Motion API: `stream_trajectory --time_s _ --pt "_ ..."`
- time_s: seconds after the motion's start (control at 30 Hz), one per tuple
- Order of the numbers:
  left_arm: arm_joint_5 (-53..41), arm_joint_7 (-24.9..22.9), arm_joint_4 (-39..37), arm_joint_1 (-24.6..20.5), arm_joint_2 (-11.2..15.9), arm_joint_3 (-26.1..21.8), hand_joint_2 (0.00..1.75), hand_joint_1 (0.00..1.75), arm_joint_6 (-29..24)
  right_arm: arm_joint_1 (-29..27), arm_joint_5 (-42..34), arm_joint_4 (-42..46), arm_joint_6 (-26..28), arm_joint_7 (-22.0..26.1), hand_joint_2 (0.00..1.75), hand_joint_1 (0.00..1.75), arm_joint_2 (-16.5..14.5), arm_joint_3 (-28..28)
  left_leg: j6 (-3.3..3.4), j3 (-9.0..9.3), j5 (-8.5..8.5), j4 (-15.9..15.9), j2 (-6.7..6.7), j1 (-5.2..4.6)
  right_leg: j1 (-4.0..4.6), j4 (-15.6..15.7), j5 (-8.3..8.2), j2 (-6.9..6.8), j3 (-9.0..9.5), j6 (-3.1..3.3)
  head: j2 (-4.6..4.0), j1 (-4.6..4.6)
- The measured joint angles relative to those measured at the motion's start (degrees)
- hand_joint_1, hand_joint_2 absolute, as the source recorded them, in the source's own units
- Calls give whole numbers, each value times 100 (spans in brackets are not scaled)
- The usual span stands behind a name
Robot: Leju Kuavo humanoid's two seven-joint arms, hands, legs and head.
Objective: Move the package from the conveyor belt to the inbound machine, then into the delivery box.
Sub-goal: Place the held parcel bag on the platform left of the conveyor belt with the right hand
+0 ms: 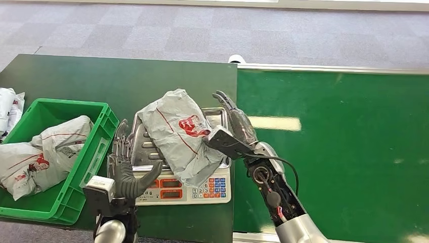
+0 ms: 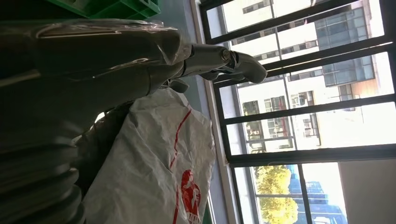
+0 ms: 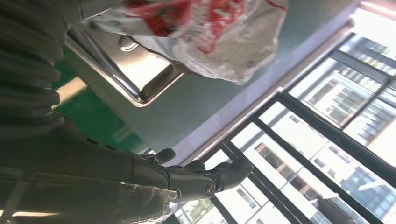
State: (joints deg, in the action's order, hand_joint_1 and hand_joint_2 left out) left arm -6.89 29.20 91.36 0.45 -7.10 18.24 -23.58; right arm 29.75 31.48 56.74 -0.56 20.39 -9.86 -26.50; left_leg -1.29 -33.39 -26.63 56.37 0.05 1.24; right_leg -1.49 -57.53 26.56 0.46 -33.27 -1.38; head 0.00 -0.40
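Observation:
A grey plastic package with red print lies tilted on the steel tray of the inbound scale. My left hand stands at the tray's left side, fingers spread upward and thumb reaching toward the package's lower edge. The left wrist view has the package close beside that hand, whose fingers are stretched out. My right hand is held flat at the package's right edge, fingers extended. The right wrist view shows it apart from the package and tray, holding nothing.
A green delivery crate with similar grey packages stands left of the scale on the dark table. More white packages lie at the far left. The green conveyor belt runs along the right.

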Motion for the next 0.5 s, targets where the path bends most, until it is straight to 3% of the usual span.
stream_trajectory --time_s 0.13,0.3,0.5 --pt "190 -7 17 117 -34 20 175 0 230 -336 -857 627 -190 334 175 0 -28 139 -1 -1 -1 0 0 0 0 1 1 0 -3 0 0 0" --pt "216 8 -67 4 -63 292 175 0 305 -902 -1360 1536 -386 365 175 0 -11 172 -1 0 -2 0 0 0 0 2 1 0 -5 0 0 0" --pt "-327 -594 -225 -521 -63 377 175 0 398 -1627 -1667 2249 -335 380 175 0 80 289 0 4 -1 0 1 0 0 2 0 0 0 1 0 0"
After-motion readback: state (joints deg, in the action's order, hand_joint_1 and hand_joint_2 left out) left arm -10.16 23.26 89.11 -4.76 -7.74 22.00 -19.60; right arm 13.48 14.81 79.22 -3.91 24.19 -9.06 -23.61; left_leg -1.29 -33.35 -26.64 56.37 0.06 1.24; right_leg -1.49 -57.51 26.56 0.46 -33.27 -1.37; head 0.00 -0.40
